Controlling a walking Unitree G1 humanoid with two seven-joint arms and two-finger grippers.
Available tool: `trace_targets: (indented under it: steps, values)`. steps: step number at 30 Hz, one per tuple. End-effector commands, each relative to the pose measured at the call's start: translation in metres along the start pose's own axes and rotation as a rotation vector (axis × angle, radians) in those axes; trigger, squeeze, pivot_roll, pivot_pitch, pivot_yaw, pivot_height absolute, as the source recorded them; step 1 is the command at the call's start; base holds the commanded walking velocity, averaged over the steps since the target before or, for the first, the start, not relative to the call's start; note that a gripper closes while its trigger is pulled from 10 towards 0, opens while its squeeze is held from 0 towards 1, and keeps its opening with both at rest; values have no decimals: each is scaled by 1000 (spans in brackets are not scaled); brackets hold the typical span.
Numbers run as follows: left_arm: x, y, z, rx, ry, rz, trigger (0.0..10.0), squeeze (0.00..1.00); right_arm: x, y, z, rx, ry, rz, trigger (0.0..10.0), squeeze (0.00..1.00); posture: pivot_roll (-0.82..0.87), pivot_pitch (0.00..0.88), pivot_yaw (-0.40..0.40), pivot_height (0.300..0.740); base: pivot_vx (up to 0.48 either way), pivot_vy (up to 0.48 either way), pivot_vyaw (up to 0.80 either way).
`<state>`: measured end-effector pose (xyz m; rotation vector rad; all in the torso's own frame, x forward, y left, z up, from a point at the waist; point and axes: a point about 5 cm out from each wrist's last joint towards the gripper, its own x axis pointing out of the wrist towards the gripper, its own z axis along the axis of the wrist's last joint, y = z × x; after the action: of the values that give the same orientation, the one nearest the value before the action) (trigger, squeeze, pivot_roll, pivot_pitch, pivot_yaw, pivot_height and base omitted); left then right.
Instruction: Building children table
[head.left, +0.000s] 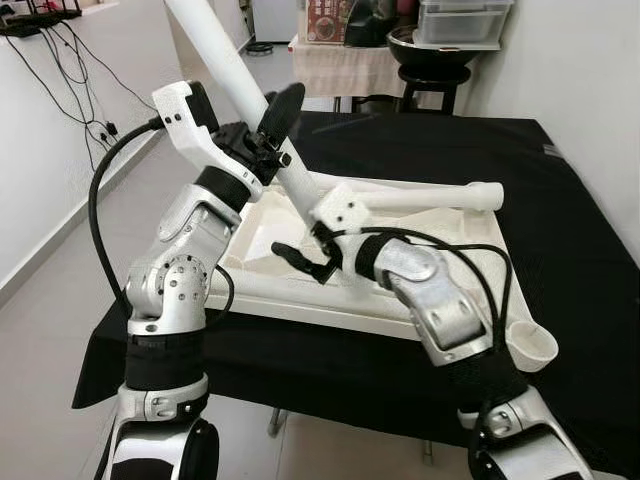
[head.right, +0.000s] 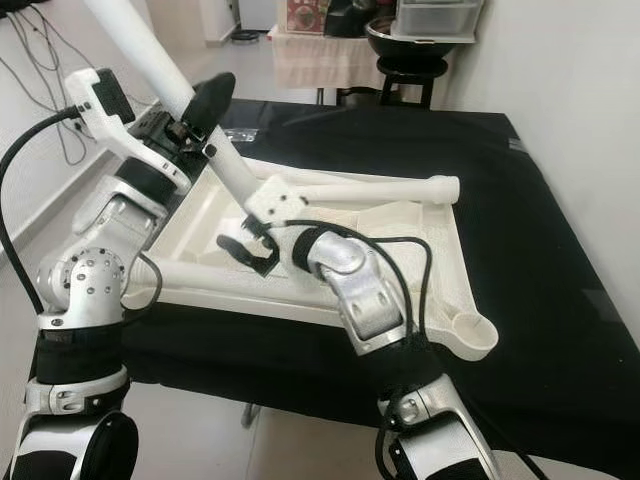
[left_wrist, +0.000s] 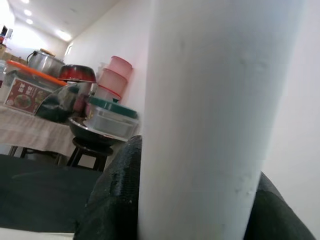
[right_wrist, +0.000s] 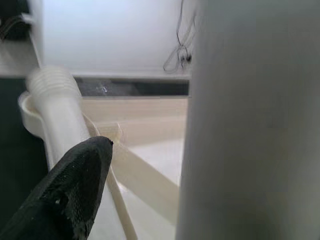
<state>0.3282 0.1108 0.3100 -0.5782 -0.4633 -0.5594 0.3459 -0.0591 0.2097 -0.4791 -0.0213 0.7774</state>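
A long white plastic table leg at upper left is clamped by the left hand with the right hand open around it, over the upturned white tabletop, no leg fitted yet.

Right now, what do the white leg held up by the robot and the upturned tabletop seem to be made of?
The long white cylindrical leg looks like moulded plastic: smooth, matte, uniform colour. The cream upturned tabletop also looks plastic, with moulded ribs and a round corner socket. The black cloth beneath looks like fabric.

left hand clamped, right hand open
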Motion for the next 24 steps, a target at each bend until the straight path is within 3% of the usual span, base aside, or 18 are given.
trace_targets:
  steps: [1,4,11,17,18,19,20,24]
  values:
    - [11,-23,-2,-49,-3,-123,0,0,9,6,-2,2,33,7,10000,0,38,11,30,740,0,0,0]
    - [12,-25,-2,-52,-3,-131,0,0,11,4,-2,10,39,-6,10000,0,38,11,29,740,0,0,0]
    - [23,-38,-4,-85,-13,-189,0,0,24,-11,0,135,55,-150,10000,0,33,10,31,740,0,0,0]
    - [27,-44,-5,-98,-16,-212,0,0,28,-21,6,115,38,-218,10000,0,32,11,30,740,0,0,0]
    - [28,-45,-5,-104,-20,-215,0,0,29,-26,6,76,42,-249,2863,0,34,12,29,740,0,0,0]
    - [28,-45,-5,-104,-20,-215,0,0,29,-26,6,76,42,-249,2863,0,34,12,29,740,0,0,0]
    - [29,-46,-4,-114,-27,-217,0,0,29,-31,9,31,31,-300,0,0,37,14,28,740,0,0,0]
    - [30,-46,-3,-121,-31,-217,0,0,29,-35,13,11,3,-330,0,0,37,14,28,740,0,0,0]
